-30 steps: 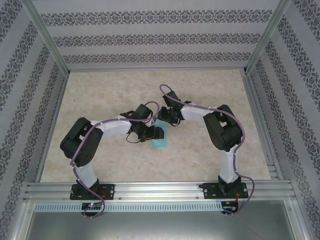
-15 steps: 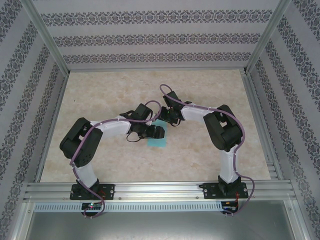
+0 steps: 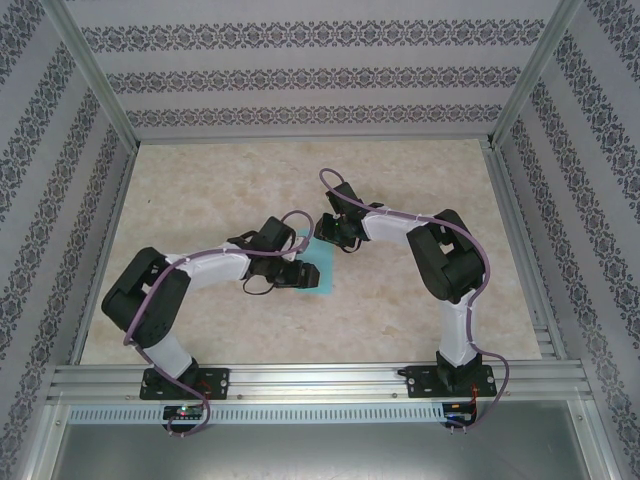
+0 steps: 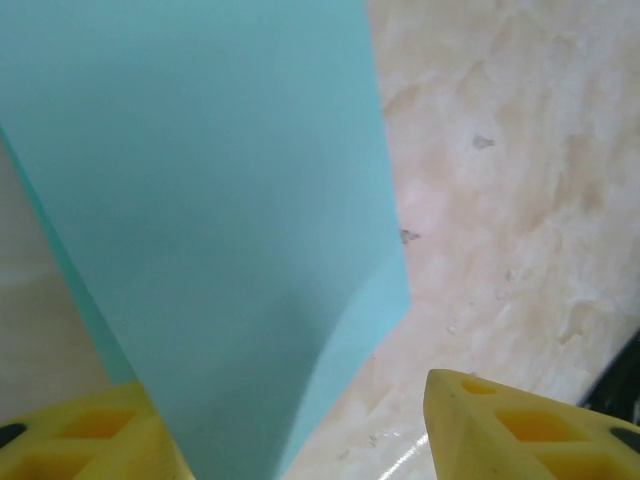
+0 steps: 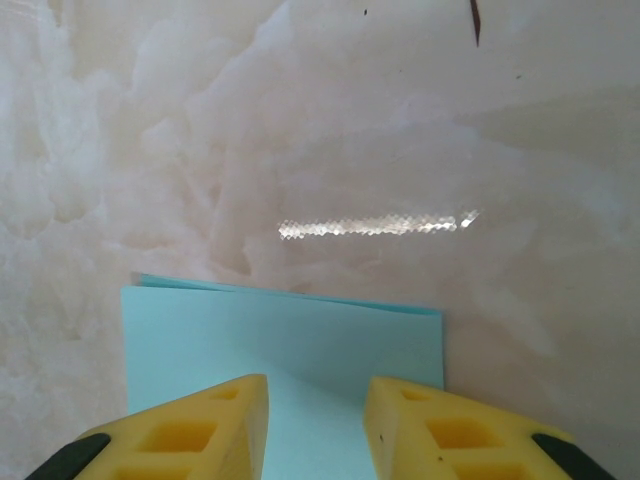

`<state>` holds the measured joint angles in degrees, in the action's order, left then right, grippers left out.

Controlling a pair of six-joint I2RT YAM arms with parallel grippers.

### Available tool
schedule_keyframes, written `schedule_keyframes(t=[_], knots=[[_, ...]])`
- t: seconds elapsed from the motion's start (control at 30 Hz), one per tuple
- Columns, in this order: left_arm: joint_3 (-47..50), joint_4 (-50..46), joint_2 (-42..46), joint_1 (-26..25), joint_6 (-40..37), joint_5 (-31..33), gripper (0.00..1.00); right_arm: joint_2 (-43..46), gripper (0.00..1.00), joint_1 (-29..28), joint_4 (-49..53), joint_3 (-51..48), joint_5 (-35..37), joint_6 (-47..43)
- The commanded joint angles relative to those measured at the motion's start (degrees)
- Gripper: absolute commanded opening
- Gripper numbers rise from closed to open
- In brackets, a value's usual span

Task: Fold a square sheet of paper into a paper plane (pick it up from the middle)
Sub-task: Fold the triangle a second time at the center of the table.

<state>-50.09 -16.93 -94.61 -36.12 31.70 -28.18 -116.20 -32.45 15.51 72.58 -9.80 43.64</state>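
The square sheet of paper (image 3: 327, 280) is teal and lies mid-table between the two arms. In the left wrist view a flap of the paper (image 4: 220, 220) rises up from the table between my yellow fingers (image 4: 520, 425), close to the left one. My left gripper (image 4: 285, 385) is open, with a wide gap on the right side; from above, the left gripper (image 3: 303, 276) sits at the sheet's left edge. My right gripper (image 5: 315, 385) is open, its fingertips low over the paper (image 5: 300, 335), just behind a doubled far edge. In the top view the right gripper (image 3: 331, 237) is at the sheet's far end.
The marble-patterned tabletop (image 3: 200, 190) spreads around the sheet. Aluminium frame rails (image 3: 300, 380) run along the near edge and both sides, and patterned walls close in the workspace.
The left arm has pulled back to the left, its elbow lower, and its gripper has shifted slightly over the sheet. The right arm has stayed put.
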Motion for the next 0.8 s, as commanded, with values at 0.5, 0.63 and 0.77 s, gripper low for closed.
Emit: schedule_keyframes(t=[0.5, 0.63, 0.77], knots=[[-4.03, 11.19, -3.73, 0.26, 1.37, -1.83, 0.55, -1.09, 0.34, 1.08, -0.60, -5.46, -7.51, -1.33], [-4.12, 12.26, -6.00, 0.26, 1.66, -1.38, 0.55, 1.91, 0.34, 2.10, -3.80, -6.55, -12.57, -2.73], [-3.19, 12.62, -6.20, 0.21, 1.62, -0.48, 0.52, 5.27, 0.34, 2.81, -4.60, -6.64, -15.59, -4.44]])
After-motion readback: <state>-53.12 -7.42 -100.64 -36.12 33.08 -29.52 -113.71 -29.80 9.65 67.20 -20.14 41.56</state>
